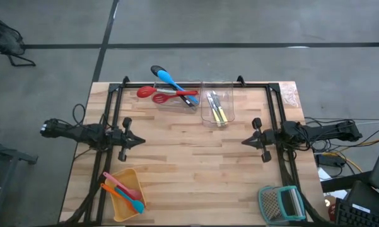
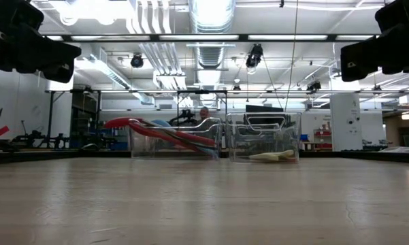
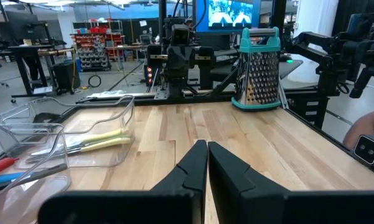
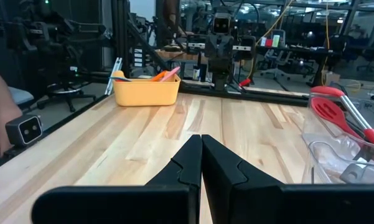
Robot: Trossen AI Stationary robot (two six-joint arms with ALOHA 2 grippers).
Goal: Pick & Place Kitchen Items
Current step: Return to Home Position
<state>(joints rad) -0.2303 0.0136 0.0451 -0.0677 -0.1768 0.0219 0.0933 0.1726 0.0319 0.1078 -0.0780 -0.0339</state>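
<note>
Long red slotted spoons (image 1: 165,94), a blue spoon (image 1: 174,81) and a black spoon (image 1: 157,70) lie in and across a clear tub (image 1: 176,96) at the table's far middle. Yellow-handled cutlery (image 1: 218,108) lies in a second clear tub (image 1: 217,104) beside it. Small orange, pink and teal spatulas (image 1: 123,190) lie in the yellow tray (image 1: 127,208) at the near left. My left gripper (image 1: 142,142) is shut and empty at the table's left side. My right gripper (image 1: 244,141) is shut and empty at the right side. Both point toward the table's middle.
A teal-framed metal grater (image 1: 281,203) lies at the table's near right corner. A black frame (image 1: 195,85) runs along the far edge and down both sides. Bare wood (image 1: 192,170) lies between the two grippers. A person's hand (image 4: 0,127) shows beyond the table's edge.
</note>
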